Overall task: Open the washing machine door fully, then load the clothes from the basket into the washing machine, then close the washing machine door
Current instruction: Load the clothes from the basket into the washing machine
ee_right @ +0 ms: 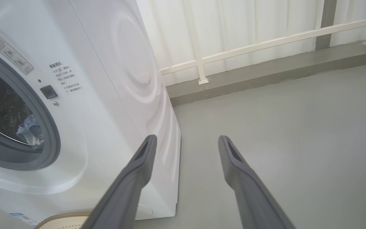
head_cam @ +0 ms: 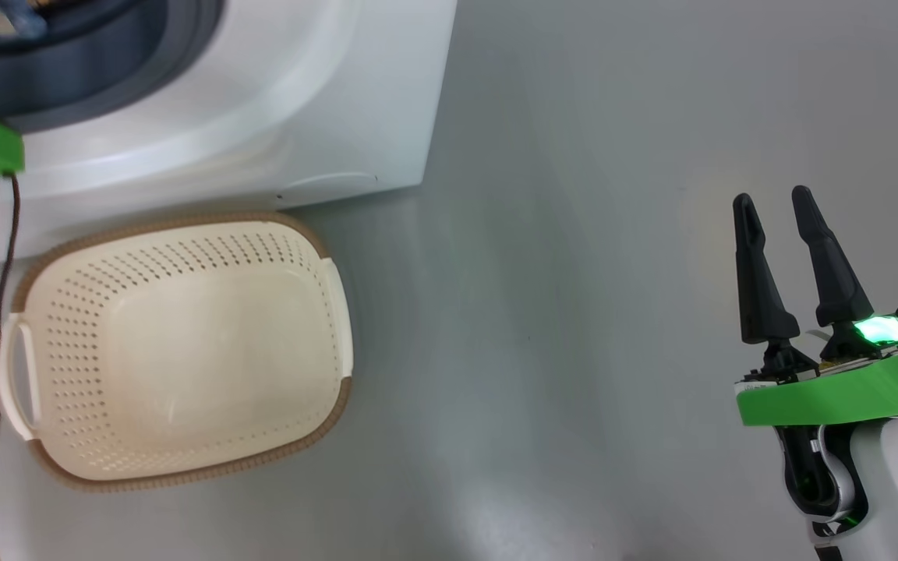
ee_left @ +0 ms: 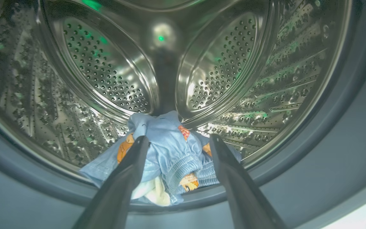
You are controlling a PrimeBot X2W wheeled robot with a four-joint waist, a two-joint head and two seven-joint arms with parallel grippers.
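The basket [head_cam: 316, 241] sits bare and the clothes [ee_left: 167, 152] lie at the drum's [ee_left: 106, 70] front lip between the left gripper's [ee_left: 179, 137] spread fingers, so only shutting the door seems left, while the right gripper [head_cam: 772, 195] hangs spread and holds nothing.

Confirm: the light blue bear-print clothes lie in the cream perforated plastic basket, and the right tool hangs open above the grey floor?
No. The left wrist view shows the light blue bear-print clothes inside the steel drum; the cream perforated basket holds nothing. The right tool does hang open.
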